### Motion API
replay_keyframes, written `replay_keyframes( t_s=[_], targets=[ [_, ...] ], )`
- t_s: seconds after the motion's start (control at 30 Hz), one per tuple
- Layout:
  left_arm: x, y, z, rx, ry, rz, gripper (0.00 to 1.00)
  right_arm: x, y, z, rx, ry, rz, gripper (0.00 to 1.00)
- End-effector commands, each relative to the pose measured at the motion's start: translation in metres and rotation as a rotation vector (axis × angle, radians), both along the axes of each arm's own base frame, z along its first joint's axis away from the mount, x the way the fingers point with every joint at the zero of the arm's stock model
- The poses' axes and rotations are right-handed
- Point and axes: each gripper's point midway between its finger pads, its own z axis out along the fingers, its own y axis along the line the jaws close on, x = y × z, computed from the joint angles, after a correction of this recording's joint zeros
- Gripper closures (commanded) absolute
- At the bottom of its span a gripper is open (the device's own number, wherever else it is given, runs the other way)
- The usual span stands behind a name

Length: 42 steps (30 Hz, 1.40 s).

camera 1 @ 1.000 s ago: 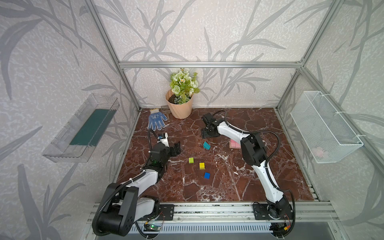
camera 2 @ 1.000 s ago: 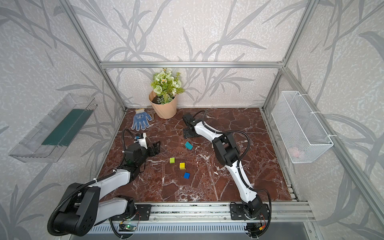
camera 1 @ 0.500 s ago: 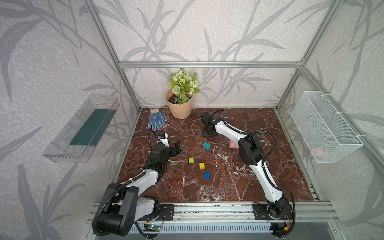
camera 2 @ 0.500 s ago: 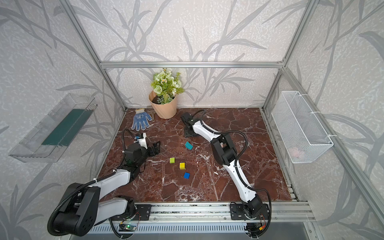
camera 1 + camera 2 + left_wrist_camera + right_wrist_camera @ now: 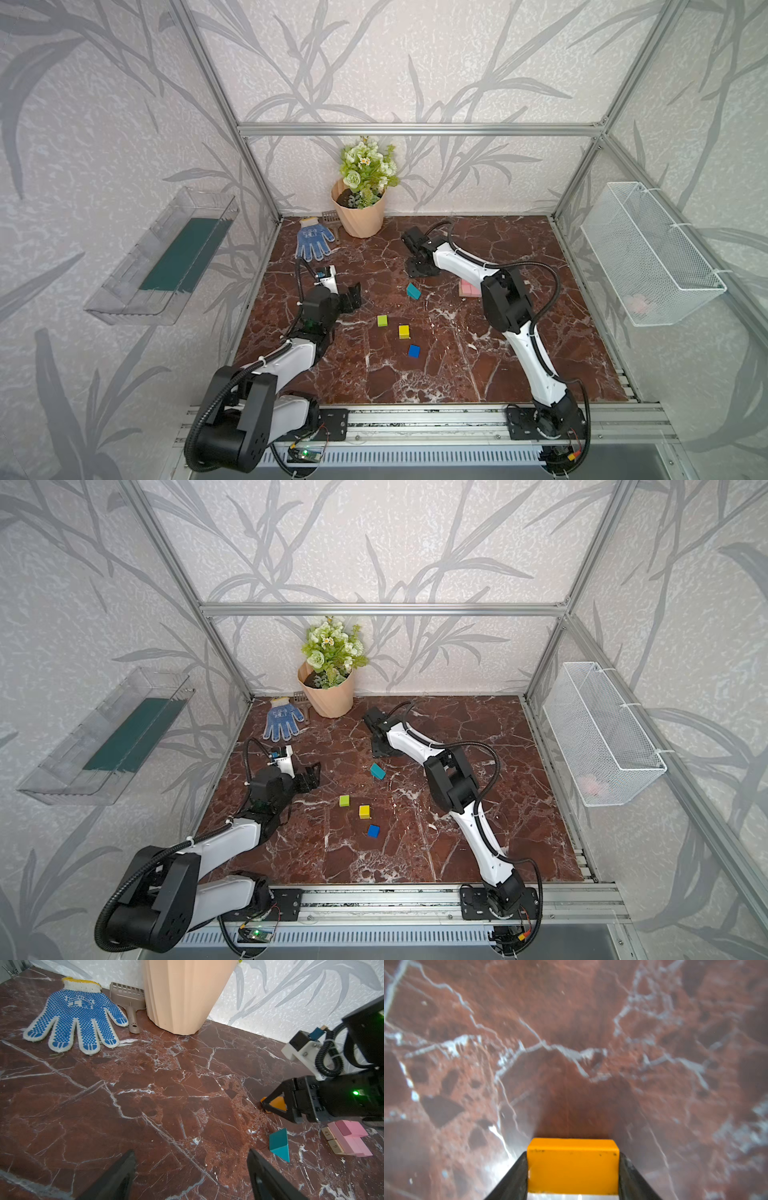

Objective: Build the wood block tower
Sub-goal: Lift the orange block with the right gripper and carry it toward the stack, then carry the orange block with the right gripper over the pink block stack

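My right gripper (image 5: 573,1154) is shut on an orange block (image 5: 573,1169) low over the marble floor, behind the middle (image 5: 420,269). The left wrist view shows the same orange block (image 5: 277,1103) between those black jaws. A teal wedge (image 5: 413,291) lies just in front of it. Lime (image 5: 382,320), yellow (image 5: 403,331) and blue (image 5: 414,351) cubes sit mid-floor. The tower is a low pink stack (image 5: 351,1138) with numbered plain-wood blocks (image 5: 330,1139) against it; my right arm partly hides it in a top view (image 5: 468,288). My left gripper (image 5: 353,296) stands open and empty.
A peach flower pot (image 5: 359,216) stands at the back wall, with a blue-dotted glove (image 5: 312,243) and a beige scoop (image 5: 129,1001) beside it. A white wire basket (image 5: 648,253) hangs on the right wall. On the left wall hangs a clear tray (image 5: 166,257).
My right gripper's jaws have closed on the orange block, and the arm has shifted slightly toward the back left. The left arm has not moved.
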Motion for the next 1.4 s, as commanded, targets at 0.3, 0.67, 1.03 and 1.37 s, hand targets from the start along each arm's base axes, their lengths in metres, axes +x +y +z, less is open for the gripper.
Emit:
replay_keyframes(
  t_s=[0.3, 0.67, 1.03, 1.37],
  targets=[
    [0.0, -0.002, 0.013, -0.006, -0.05, -0.008, 0.15, -0.072, -0.082, 0.153, 0.098, -0.325, -0.093, 0.52],
    [0.0, -0.002, 0.013, -0.004, -0.051, -0.007, 0.14, -0.138, -0.169, 0.144, 0.07, -0.43, -0.218, 0.52],
    [-0.001, 0.0, 0.014, -0.004, -0.054, 0.0, 0.14, -0.127, -0.168, 0.092, 0.08, -0.299, -0.23, 0.56],
    [-0.001, -0.001, 0.014, -0.002, -0.052, -0.002, 0.14, -0.1, -0.161, 0.06, 0.029, -0.187, -0.213, 0.62]
  ],
)
